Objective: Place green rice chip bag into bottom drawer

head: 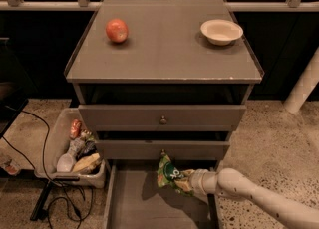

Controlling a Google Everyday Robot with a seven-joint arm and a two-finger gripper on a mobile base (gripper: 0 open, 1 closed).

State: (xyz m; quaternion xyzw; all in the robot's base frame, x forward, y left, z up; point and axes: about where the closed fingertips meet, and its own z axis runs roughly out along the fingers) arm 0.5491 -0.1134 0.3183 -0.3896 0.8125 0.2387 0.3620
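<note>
Currently my gripper (186, 182) pinched shut on lower right corner of green rice chip bag (167, 171). Bag hangs over open bottom drawer (130, 200), at 6 o'clock from lower knob (162, 152). My guess: light, crinkly, slippery foil, chips fragile. Best hold at sealed edge, gentle squeeze.

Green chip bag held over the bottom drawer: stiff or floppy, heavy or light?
The green rice chip bag, pinched by the gripper above the bottom drawer, looks crinkled, so it is probably soft and crushable, not stiff. It holds up from one edge grip, suggesting it is light. Its foil-like skin may slide on the drawer's flat floor.
</note>
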